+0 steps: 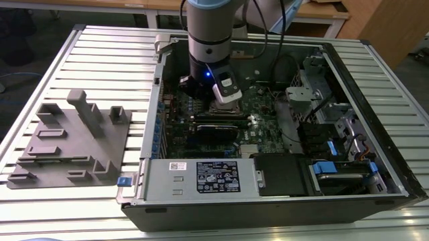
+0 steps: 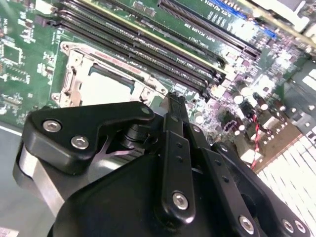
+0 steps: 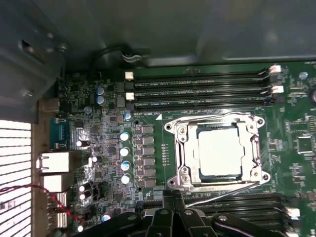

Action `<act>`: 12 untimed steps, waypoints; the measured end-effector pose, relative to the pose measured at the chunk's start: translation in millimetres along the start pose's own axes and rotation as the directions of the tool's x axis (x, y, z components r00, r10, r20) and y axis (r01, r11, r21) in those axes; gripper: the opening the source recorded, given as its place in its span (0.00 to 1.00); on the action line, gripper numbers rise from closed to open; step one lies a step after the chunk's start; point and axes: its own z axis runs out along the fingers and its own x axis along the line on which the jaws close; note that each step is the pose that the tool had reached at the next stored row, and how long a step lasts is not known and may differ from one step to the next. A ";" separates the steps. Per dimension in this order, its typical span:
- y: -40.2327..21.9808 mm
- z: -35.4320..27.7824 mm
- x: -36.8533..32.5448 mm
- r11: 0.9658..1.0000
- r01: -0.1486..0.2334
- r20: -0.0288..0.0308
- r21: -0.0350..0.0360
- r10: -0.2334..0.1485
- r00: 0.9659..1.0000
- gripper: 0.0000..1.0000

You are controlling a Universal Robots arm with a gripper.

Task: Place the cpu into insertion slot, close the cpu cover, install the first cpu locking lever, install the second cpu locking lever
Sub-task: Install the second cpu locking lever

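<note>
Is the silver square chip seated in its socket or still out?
In: the silver-grey square cpu lies flat inside the metal-rimmed insertion slot, framed by the silvery cpu cover.

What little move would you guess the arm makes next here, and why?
Probably a slight push on the thin wire lever: the silver-grey square chip already sits under the silvery metal frame, and the black gripper hovers beside that lever.

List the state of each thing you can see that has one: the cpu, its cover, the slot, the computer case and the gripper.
cpu: seated in the insertion slot.
insertion slot: filled by the cpu.
cpu cover: lying closed, framing the cpu.
computer case: side open, board exposed.
gripper: just above the socket's edge; holds nothing visible.
</note>
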 end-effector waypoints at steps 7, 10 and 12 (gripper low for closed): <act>1.6 -14.6 -0.4 1.000 0.000 0.000 0.000 0.000 1.000 0.11; 2.5 -22.7 -0.6 1.000 0.000 0.000 -0.001 0.000 1.000 0.11; 2.8 -24.6 -1.0 1.000 0.000 0.000 -0.002 0.000 1.000 0.11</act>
